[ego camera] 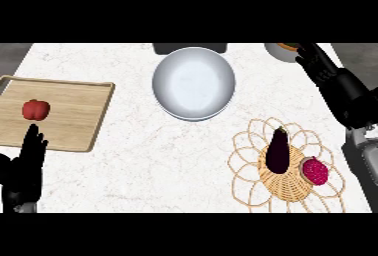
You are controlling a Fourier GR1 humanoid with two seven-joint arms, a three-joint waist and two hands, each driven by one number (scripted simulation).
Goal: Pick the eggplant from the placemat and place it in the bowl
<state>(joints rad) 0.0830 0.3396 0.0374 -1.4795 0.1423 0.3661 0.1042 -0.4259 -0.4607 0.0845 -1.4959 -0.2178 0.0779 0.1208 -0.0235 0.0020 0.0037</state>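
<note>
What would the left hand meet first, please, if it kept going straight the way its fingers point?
Probably the red pepper: the left hand points up the view, fingertips well past the wooden tray's near edge, with the pepper just beyond. Height is unclear.

Only 1 view, from the robot's head, looks steeply down on the marble counter (148, 160). The bowl (194, 83) sits at top centre; everything else frames around it, wide enough to take in part of a dark object just beyond the bowl.
</note>
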